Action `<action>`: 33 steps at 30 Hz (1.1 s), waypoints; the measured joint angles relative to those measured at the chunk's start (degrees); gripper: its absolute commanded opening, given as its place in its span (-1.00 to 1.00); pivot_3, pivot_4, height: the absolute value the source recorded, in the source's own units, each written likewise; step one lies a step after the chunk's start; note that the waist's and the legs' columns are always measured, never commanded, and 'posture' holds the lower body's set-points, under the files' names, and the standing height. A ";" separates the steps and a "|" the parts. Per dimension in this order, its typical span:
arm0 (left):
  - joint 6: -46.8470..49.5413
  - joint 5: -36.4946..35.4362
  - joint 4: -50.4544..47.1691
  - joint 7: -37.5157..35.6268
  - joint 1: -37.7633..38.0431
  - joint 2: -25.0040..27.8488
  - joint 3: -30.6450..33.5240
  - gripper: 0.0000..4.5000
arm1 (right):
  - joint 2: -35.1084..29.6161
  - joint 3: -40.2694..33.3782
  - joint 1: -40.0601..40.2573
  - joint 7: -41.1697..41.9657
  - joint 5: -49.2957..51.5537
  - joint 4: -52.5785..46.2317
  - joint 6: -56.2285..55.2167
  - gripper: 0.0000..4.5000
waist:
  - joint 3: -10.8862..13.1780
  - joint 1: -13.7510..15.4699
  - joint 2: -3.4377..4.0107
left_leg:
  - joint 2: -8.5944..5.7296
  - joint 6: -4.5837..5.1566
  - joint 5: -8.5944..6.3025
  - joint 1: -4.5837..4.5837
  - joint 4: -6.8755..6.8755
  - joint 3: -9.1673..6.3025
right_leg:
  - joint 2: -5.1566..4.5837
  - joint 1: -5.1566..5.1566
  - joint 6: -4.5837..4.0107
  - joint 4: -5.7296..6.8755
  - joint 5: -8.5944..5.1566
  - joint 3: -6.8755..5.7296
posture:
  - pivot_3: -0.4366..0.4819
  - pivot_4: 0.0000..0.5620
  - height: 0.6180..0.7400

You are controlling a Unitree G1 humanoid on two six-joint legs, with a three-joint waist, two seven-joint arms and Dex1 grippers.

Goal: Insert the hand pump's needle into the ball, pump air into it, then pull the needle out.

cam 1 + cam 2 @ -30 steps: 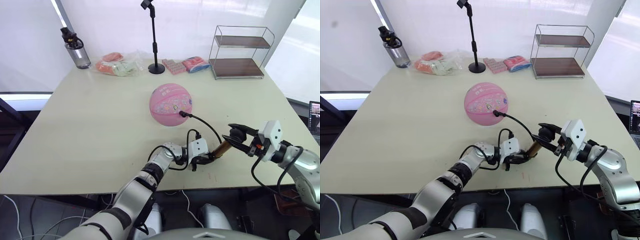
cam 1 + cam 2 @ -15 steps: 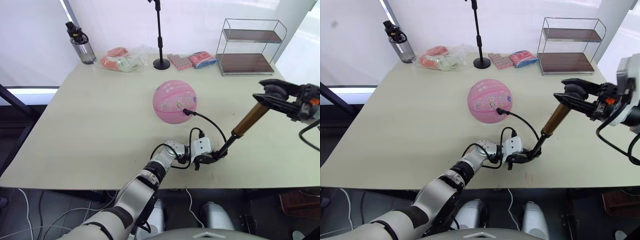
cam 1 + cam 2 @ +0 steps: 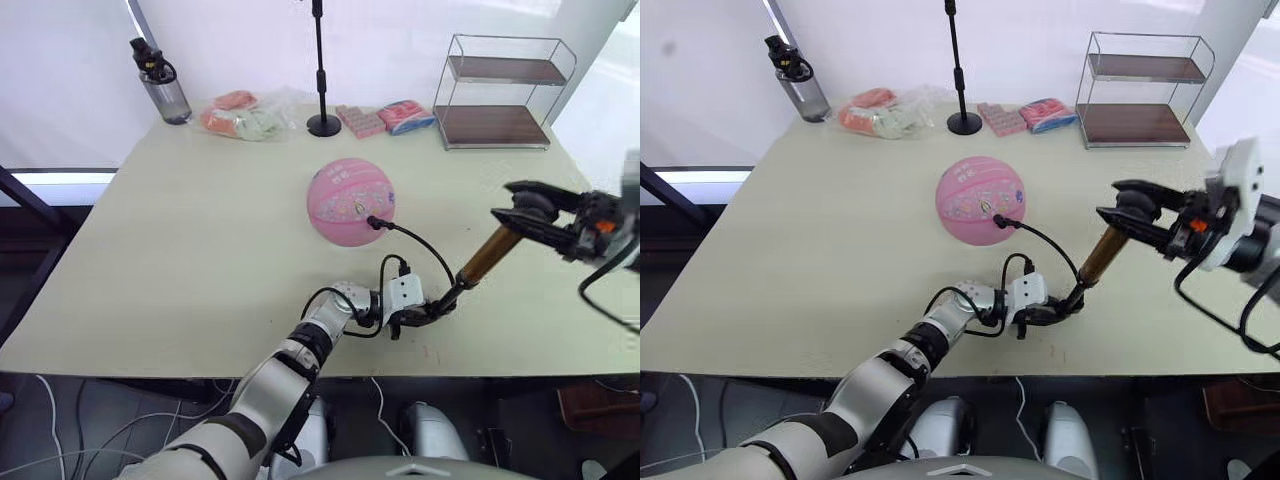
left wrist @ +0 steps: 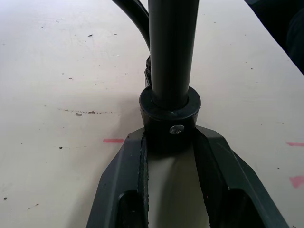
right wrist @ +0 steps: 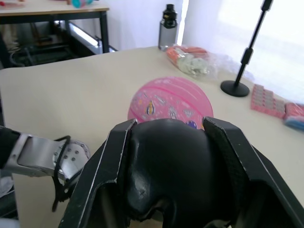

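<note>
The pink ball (image 3: 348, 200) rests mid-table, round. The needle (image 3: 371, 222) sits in its near side, and the black hose (image 3: 420, 245) loops from there to the hand pump (image 3: 485, 260). The pump leans up to the right. My left gripper (image 3: 425, 312) lies on the table near the front edge, shut on the pump's black lower end (image 4: 169, 118). My right gripper (image 3: 527, 208) is in the air at the right, shut on the black T-handle (image 5: 166, 171). The ball (image 5: 168, 99) shows beyond that handle.
Along the far edge stand a water bottle (image 3: 160, 85), a bag of packets (image 3: 250, 118), a black microphone stand (image 3: 322, 125), pink packets (image 3: 385, 120) and a wire shelf (image 3: 505, 95).
My right gripper lifted the T-handle up and to the right, stretching the pump out, then brought it partly back down. The left gripper and the ball stayed put. The camera shifted.
</note>
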 measured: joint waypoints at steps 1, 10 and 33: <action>0.05 0.02 0.09 0.09 0.01 0.08 0.00 -0.54 | 0.59 1.15 0.87 0.09 -1.32 0.27 -1.19 -0.21 | -0.10 -0.17 -0.01 | 0.04 0.00 0.00 0.05 0.00 -0.01 | 0.01 0.02 0.00 0.01 0.00 -0.01 | -0.05 -0.47 0.86; 0.42 0.19 0.95 0.45 0.17 0.48 0.01 -0.54 | 11.02 11.23 8.59 -0.25 -15.34 6.78 -16.50 -0.21 | -0.66 -1.02 -0.25 | 0.18 -0.07 -0.04 0.64 -0.08 -0.10 | 0.01 0.57 0.17 0.01 -0.14 -0.10 | -0.05 -0.47 0.86; -0.27 -0.43 0.13 -0.33 -0.36 -0.68 0.15 -0.54 | -4.52 -4.40 -6.07 -0.06 7.50 1.36 5.88 -0.21 | 0.44 0.26 0.56 | -0.04 -0.14 -0.08 -0.24 0.11 -0.35 | -0.16 0.00 -0.03 -0.08 0.00 -0.46 | -0.05 -0.47 0.86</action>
